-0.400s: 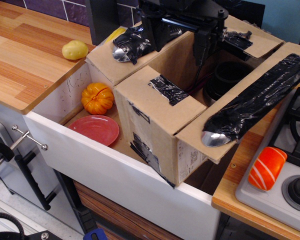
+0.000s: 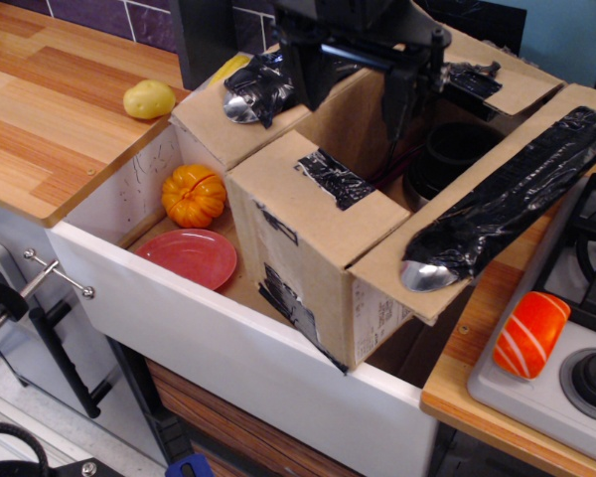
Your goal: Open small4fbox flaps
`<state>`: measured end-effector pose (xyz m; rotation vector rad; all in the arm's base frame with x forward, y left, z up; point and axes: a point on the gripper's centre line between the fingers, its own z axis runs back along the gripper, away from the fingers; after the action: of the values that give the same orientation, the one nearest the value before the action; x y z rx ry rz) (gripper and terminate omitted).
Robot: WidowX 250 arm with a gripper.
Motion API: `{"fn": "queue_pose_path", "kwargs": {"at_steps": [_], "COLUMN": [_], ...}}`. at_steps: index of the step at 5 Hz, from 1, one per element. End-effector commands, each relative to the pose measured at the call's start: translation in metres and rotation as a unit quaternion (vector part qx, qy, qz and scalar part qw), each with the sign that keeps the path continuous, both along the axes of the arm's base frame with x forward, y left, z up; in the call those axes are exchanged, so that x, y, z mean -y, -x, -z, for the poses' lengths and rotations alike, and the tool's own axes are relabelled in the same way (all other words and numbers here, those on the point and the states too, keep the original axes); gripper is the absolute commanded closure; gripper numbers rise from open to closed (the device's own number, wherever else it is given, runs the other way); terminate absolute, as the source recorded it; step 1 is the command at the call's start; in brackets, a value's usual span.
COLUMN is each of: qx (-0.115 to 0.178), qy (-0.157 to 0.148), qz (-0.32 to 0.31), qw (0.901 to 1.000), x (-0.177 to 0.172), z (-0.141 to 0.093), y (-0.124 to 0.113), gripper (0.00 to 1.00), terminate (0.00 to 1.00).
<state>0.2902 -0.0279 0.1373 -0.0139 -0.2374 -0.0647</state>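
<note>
The small4fbox (image 2: 308, 268) is a brown carton standing in a white sink, its top open. Its four flaps are folded outward. The left flap (image 2: 214, 124) carries black tape and a spoon bowl (image 2: 240, 107). The near flap (image 2: 298, 204) has a black tape patch. The right flap (image 2: 477, 224) has a long strip of black tape and a spoon bowl (image 2: 427, 275). The far flap (image 2: 512, 89) lies behind. My black gripper (image 2: 353, 89) hangs over the box's back left opening, jaws spread wide and empty, its left finger (image 2: 305, 78) close to the left flap's inner edge.
An orange pumpkin (image 2: 193, 195) and a red plate (image 2: 190, 257) lie in the sink (image 2: 228, 348) left of the box. A yellow potato (image 2: 149, 99) sits on the wooden counter (image 2: 50, 119). A salmon sushi toy (image 2: 529, 335) lies on the stove (image 2: 576, 388) at right. Dark round things (image 2: 457, 149) sit inside the box.
The gripper has shifted only slightly over the box opening. The flaps and other objects have not moved.
</note>
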Motion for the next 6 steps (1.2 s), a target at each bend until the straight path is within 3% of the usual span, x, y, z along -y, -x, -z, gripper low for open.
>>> {"fn": "queue_pose_path", "kwargs": {"at_steps": [1, 6], "qx": [-0.005, 0.039], "qy": [0.013, 0.035], "qz": [0.033, 0.013], "qw": [0.9993, 0.9986], "x": [0.001, 0.016], "z": [-0.009, 0.040], "y": [-0.025, -0.007], "gripper": [0.00, 0.00], "terminate": [0.00, 0.00]}}
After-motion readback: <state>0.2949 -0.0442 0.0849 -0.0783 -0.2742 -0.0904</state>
